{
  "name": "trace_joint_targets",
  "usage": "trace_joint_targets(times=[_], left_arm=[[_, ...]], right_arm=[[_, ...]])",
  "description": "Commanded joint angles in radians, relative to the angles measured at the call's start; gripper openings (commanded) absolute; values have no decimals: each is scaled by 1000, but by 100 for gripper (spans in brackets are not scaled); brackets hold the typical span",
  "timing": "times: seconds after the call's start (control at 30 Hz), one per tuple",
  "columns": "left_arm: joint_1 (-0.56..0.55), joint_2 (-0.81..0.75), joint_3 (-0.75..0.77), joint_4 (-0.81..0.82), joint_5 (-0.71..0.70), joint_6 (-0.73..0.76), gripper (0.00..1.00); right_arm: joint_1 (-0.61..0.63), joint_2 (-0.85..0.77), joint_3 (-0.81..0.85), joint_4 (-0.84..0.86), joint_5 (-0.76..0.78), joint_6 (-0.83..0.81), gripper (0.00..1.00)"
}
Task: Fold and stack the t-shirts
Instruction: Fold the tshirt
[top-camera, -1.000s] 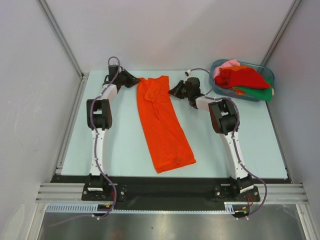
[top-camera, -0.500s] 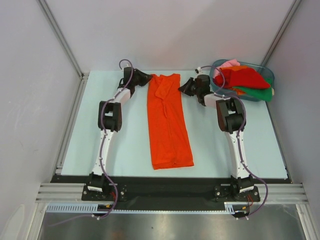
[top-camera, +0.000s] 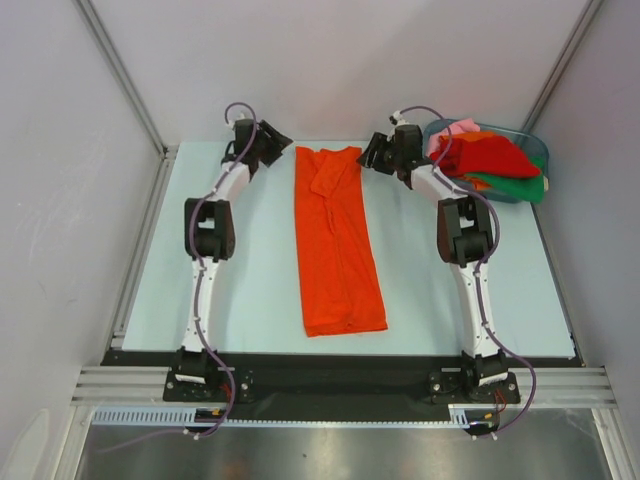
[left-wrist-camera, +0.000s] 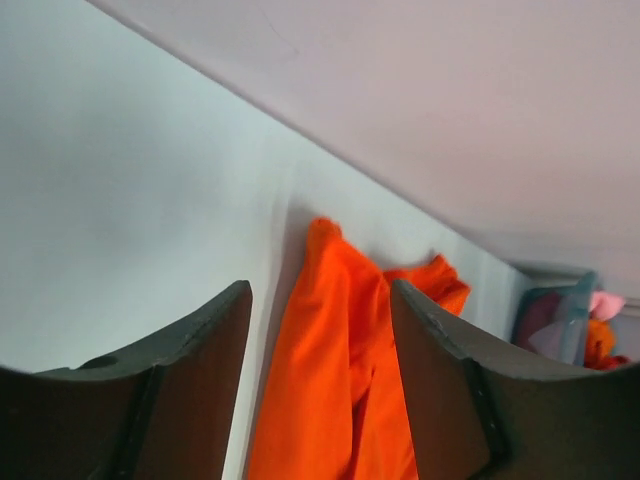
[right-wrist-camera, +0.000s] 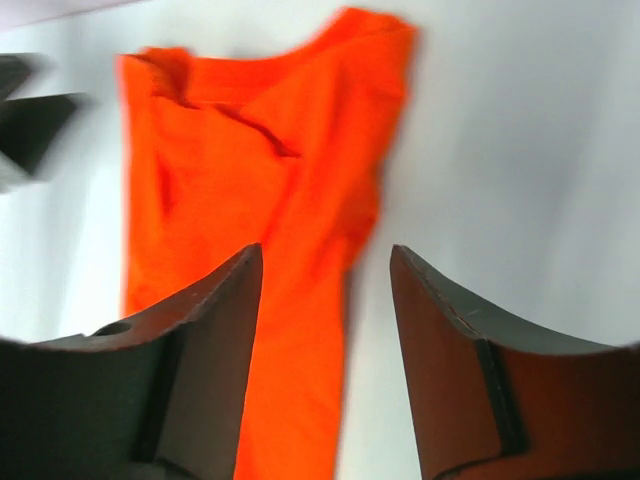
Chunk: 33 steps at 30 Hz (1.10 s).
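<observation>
A bright orange t-shirt lies flat on the table as a long narrow strip, its collar end at the far side. My left gripper hovers open just left of that far end, clear of the cloth. My right gripper hovers open just right of it. In the left wrist view the shirt shows between the spread fingers of the left gripper, untouched. In the right wrist view the shirt lies beyond the right gripper, whose jaws hold nothing. More t-shirts, red, pink and green, are heaped in the tub.
A bluish translucent tub stands at the far right corner of the pale table, right beside my right arm. The back wall rises directly behind the shirt's far end. A black strip runs along the near table edge.
Both grippers, shut on the shirt's far corners before, have opened and drawn off to either side. The shirt, slanted a second ago, now lies straight.
</observation>
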Motion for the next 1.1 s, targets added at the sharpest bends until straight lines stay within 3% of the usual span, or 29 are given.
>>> trace_joint_targets(times=[0.0, 0.07, 0.13, 0.17, 0.27, 0.4, 0.57, 0.67, 0.77, 0.9, 1.07], left_arm=[[50, -315, -86, -284, -53, 254, 64], [50, -454, -242, -301, -39, 297, 63], [30, -687, -547, -269, -67, 337, 64], [22, -756, -751, -243, -59, 342, 64], [-25, -1012, -1091, -166, -29, 292, 65], [-184, -1218, -1371, -171, -33, 279, 64], [-399, -1474, -1687, -180, -173, 137, 64], [-493, -1571, -1843, -160, -184, 14, 63], [-606, -1611, -1919, -160, -240, -76, 64], [-682, -1565, -1968, -75, -228, -172, 64], [-731, -1516, -1964, -79, -228, -273, 60]], right_arm=[[-12, -142, 80, -311, 151, -141, 60], [-14, -218, -28, -419, 194, -153, 61], [-15, -374, -162, -422, 194, -141, 61], [-17, -428, -339, -415, 193, -131, 61], [-17, -667, -599, -358, 141, -85, 61], [-6, -925, -1025, -321, 72, -48, 60], [57, -1244, -1303, -360, -6, 4, 61], [138, -1382, -1475, -343, -66, 87, 61], [236, -1476, -1584, -332, -4, 167, 61], [253, -1473, -1647, -269, -16, 204, 61], [256, -1466, -1675, -252, -28, 212, 60]])
